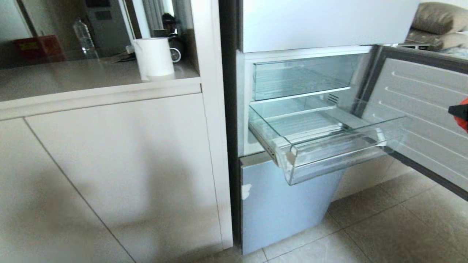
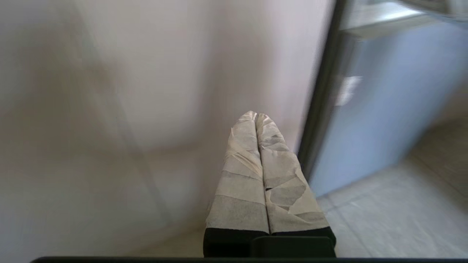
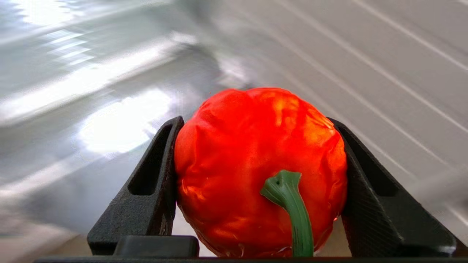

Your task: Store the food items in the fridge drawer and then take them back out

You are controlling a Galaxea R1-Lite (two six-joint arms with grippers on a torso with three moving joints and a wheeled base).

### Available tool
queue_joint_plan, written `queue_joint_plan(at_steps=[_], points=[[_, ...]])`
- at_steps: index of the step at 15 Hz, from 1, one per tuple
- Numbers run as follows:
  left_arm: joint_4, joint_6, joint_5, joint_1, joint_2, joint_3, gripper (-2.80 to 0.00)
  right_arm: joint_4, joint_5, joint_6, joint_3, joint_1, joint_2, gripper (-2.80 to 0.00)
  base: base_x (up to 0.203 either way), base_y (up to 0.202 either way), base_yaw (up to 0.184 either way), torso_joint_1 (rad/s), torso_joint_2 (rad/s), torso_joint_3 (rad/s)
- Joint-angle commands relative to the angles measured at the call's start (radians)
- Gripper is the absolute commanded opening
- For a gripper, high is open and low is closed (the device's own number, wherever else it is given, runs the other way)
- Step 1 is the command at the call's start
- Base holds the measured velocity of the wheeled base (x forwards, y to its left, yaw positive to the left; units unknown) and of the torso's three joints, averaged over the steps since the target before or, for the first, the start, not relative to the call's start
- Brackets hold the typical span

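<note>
Pepper (image 3: 260,171) clamped in right gripper (image 3: 260,175), left gripper (image 2: 257,120) closed & empty; bring it over drawer (image 1: 292,160) centre, lower w/o hitting rim before release.

Clear drawer (image 1: 329,146) open-topped, unobstructed

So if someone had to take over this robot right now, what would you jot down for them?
Right gripper: shut on a red pepper, at the far right of the head view beside the open fridge door.
Left gripper: shut, holding nothing, parked low by the cabinet.
The pulled-out fridge drawer shows no food in it.
Done: drawer open, pepper picked up.
Left: put the pepper in the drawer; the second item is not in view.
</note>
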Motion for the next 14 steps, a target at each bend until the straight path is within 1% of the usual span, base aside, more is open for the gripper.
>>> queue_joint_plan(at_steps=[1, 3, 4, 6, 8, 11, 14], points=[[0.000, 0.000, 0.000, 0.000, 0.001, 0.000, -2.80, -0.009, 0.002, 0.006, 0.080, -0.001, -0.055, -2.80, -0.001, 0.012, -0.180, 0.001, 0.00, -0.001], [0.000, 0.000, 0.001, 0.000, 0.001, 0.000, -2.80, -0.084, 0.027, 0.011, 0.153, -0.018, -0.047, -2.80, 0.001, 0.010, -0.171, 0.003, 0.00, 0.005], [0.000, 0.000, 0.001, 0.000, 0.001, 0.000, -2.80, -0.140, 0.049, 0.011, 0.188, -0.049, -0.031, -2.80, 0.003, 0.011, -0.170, 0.002, 0.00, 0.007], [0.000, 0.000, 0.000, 0.000, 0.001, 0.000, -2.80, -0.208, 0.091, 0.011, 0.238, -0.116, -0.008, -2.80, -0.001, 0.007, -0.178, 0.004, 0.00, 0.000], [0.000, 0.000, 0.001, 0.000, 0.001, 0.000, -2.80, -0.245, 0.146, 0.011, 0.281, -0.187, -0.002, -2.80, 0.001, 0.008, -0.174, 0.002, 0.00, -0.003], [0.000, 0.000, 0.001, -0.001, 0.001, 0.000, -2.80, -0.276, 0.252, 0.012, 0.328, -0.324, 0.000, -2.80, 0.000, 0.010, -0.176, 0.000, 0.00, 0.003], [0.000, 0.000, 0.001, 0.000, 0.001, 0.000, -2.80, -0.325, 0.403, 0.009, 0.380, -0.488, 0.002, -2.80, 0.002, 0.008, -0.141, 0.000, 0.00, 0.001]])
